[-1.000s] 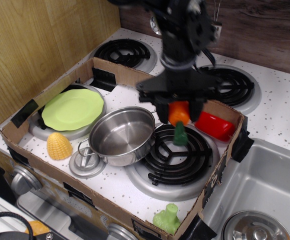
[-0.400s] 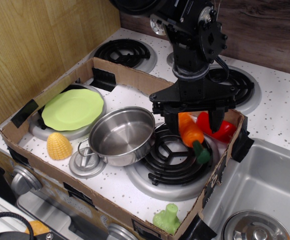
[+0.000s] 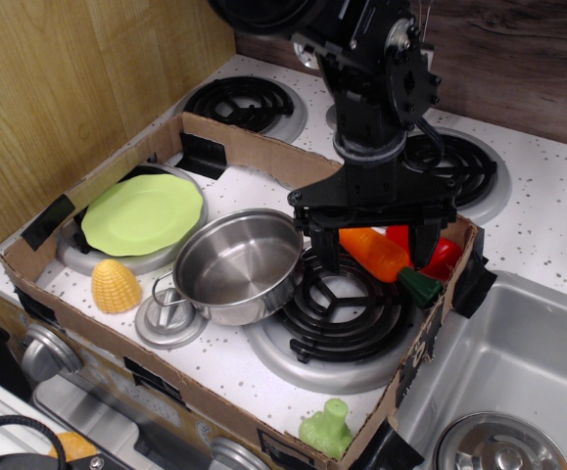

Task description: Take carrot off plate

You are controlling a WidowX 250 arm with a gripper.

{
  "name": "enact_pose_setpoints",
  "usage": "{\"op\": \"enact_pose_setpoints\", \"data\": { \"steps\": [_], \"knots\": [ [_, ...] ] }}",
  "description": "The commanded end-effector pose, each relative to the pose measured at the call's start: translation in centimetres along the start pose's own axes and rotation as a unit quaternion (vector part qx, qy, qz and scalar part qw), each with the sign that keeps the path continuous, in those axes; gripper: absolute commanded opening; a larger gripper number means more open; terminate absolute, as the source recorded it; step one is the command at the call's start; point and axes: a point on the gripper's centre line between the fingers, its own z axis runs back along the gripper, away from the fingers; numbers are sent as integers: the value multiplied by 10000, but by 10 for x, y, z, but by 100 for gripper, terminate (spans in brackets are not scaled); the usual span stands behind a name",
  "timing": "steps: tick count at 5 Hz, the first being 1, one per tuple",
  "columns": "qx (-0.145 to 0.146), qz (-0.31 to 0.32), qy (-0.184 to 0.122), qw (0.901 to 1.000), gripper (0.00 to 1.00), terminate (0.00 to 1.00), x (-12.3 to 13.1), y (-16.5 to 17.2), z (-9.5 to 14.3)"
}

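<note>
The end effector (image 3: 373,243) is seen over the black coil burner (image 3: 347,299) with its two dark fingers (image 3: 326,245) spread apart, and the carrot (image 3: 379,254) lies between them; whether the orange body is still touched by either finger cannot be told. The carrot sits directly beneath the end effector, its long axis running nearly level, the blunt orange end towards the steel pot (image 3: 237,262) and the green stub pointing away from the pot towards the cardboard wall (image 3: 430,338). It appears to rest at the far edge of the burner from the pot, just in front of the red block (image 3: 438,252), and it is well apart from the plate (image 3: 141,212), which lies bare on the other side of the pot. The task is therefore judged almost complete: only a clear release and a straight lift of the arm seem needed, and since the carrot lies across the gap, a rising finger could drag it. Compared with one second ago, when the carrot hung nearly upright with its stub downward, it has tipped over to lie almost flat, and the end effector has shifted farther from the pot.
</note>
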Motion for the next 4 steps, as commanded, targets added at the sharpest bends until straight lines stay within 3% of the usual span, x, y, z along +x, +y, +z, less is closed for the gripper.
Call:
{"op": "enact_pose_setpoints", "data": {
  "steps": [1, 3, 4],
  "knots": [
    [-171, -11, -169, 9997, 100, 0, 25, -11, 40],
    [-118, -207, -99, 9997, 100, 0, 30, -13, 53],
    [-118, -207, -99, 9997, 100, 100, 30, -13, 53]
  ]
}}
